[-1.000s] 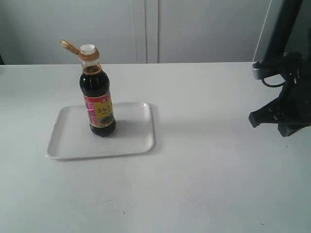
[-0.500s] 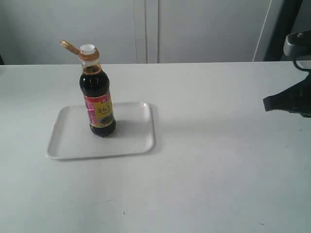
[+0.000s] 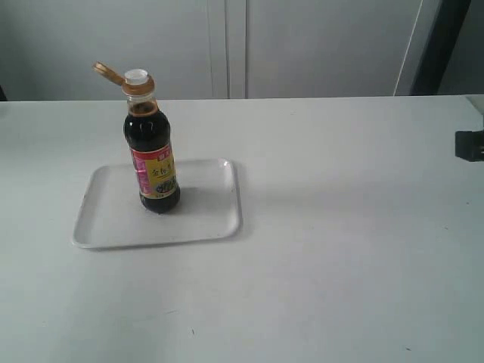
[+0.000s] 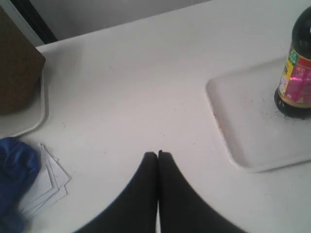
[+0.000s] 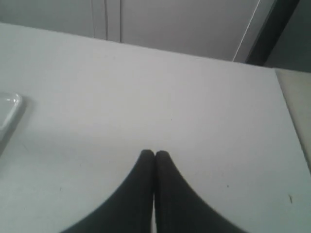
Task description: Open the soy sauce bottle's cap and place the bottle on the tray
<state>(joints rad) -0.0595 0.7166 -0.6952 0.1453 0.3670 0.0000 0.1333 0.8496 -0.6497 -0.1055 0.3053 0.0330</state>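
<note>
The soy sauce bottle (image 3: 153,151) stands upright on the white tray (image 3: 113,223) at the left of the exterior view. Its gold-brown cap (image 3: 107,73) is flipped open to the left on its hinge, baring the white spout (image 3: 136,76). In the left wrist view the bottle (image 4: 295,77) stands on the tray (image 4: 243,126), well apart from my left gripper (image 4: 158,154), which is shut and empty. My right gripper (image 5: 154,154) is shut and empty over bare table, with only the tray's corner (image 5: 7,104) showing. Only a dark part of the right arm (image 3: 470,144) shows at the exterior view's right edge.
In the left wrist view a blue cloth (image 4: 13,174) and some white paper slips (image 4: 48,182) lie on the table, next to another white tray (image 4: 34,121) holding a brown box (image 4: 17,73). A dark post (image 3: 435,45) rises at the back right.
The right arm has drawn back to the right, almost out of the exterior view. Bottle, cap and tray have not moved.
</note>
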